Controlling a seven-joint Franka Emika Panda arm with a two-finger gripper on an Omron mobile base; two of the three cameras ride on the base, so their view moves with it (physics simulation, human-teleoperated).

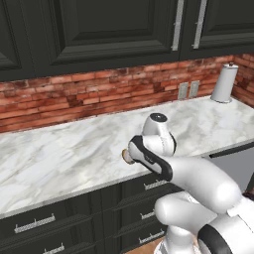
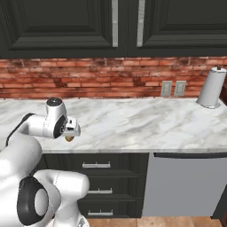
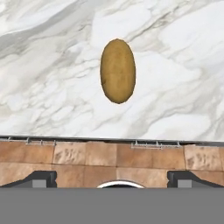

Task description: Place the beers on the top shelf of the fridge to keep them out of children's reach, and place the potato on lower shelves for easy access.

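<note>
My jaws stand wide apart and hold nothing, their fingertips (image 3: 41, 178) low at either side of my hand view. Just beyond them the potato (image 3: 117, 71) lies on the marble tabletop (image 3: 48, 87), near its front edge. Farther back, a paper towel roll (image 2: 211, 87) stands by the brick wall (image 2: 111, 75).

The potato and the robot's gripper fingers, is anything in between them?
Nothing is. In the hand view, bare marble counter and its front edge separate the potato from the open gripper.
</note>
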